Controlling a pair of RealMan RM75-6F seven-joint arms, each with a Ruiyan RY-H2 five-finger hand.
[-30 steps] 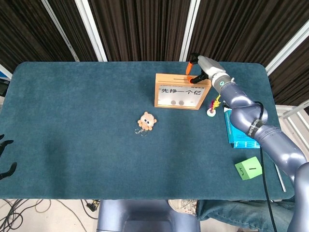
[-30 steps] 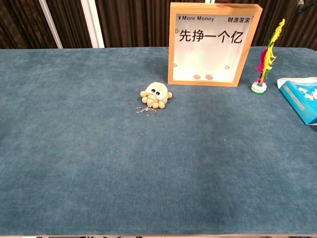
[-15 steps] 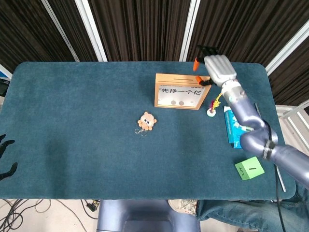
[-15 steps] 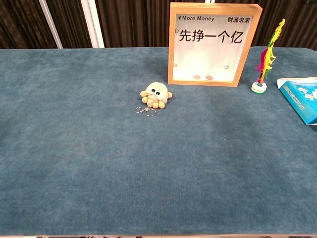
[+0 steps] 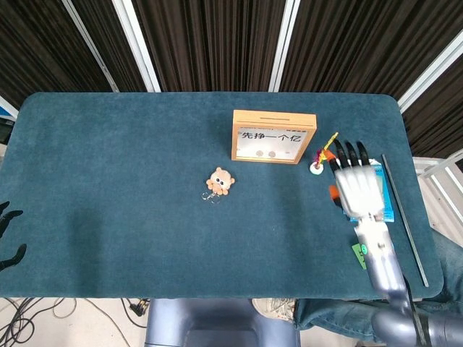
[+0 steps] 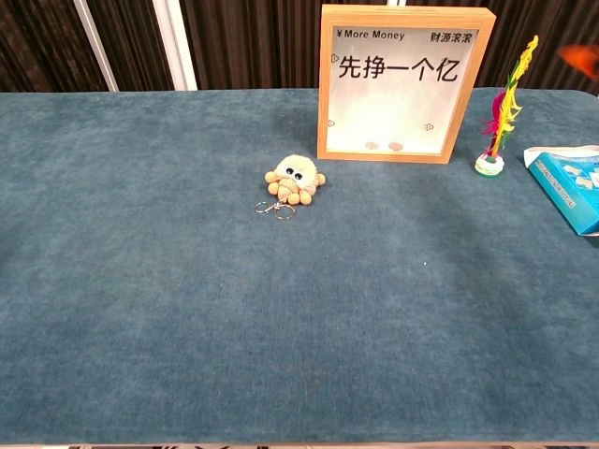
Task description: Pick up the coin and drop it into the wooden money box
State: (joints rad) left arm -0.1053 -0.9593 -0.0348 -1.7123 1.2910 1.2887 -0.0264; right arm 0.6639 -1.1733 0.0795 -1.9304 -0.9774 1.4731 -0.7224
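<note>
The wooden money box (image 5: 273,136) stands upright at the back middle of the table, its printed front (image 6: 402,82) facing me. Two coins (image 6: 383,145) lie at the bottom behind its window, also visible as coins (image 5: 264,153) in the head view. My right hand (image 5: 354,184) hovers to the right of the box, over the blue carton, fingers stretched out and apart, holding nothing. An orange fingertip (image 6: 582,58) shows blurred at the chest view's top right. Only dark fingertips of my left hand (image 5: 9,235) show at the far left edge, spread and empty.
A plush keychain (image 5: 219,181) lies on the cloth in front of the box, left of centre. A feather toy (image 6: 498,112) stands just right of the box. A blue carton (image 6: 569,185) and a green cube (image 5: 359,254) sit at the right, by a thin rod (image 5: 402,213).
My right hand left the slot on top of the money box, swung back toward the right front of the table and spread its fingers. The left hand stayed still.
</note>
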